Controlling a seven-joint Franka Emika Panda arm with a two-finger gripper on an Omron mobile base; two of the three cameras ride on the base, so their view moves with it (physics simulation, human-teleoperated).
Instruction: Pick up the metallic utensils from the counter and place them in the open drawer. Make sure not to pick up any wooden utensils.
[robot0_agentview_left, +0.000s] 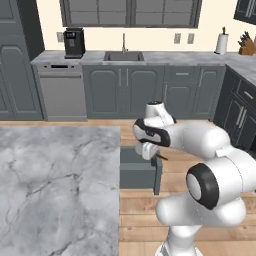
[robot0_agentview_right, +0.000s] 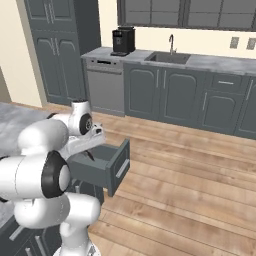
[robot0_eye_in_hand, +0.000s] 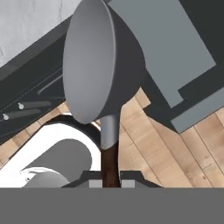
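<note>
No readable text, label or number anywhere.

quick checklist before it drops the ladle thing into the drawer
1. Grip: gripper shut on the grey-headed utensil, dark handle between the fingertips: ok.
2. Utensil is metallic, not wooden: ok.
3. Open drawer pulled out: ok.
4. Gripper over the drawer: not yet, it is over the floor beside it.
5. Space inside the drawer: cannot tell, arm hides part of it.
6. Utensil hanging fully within the drawer walls: not yet.
</note>
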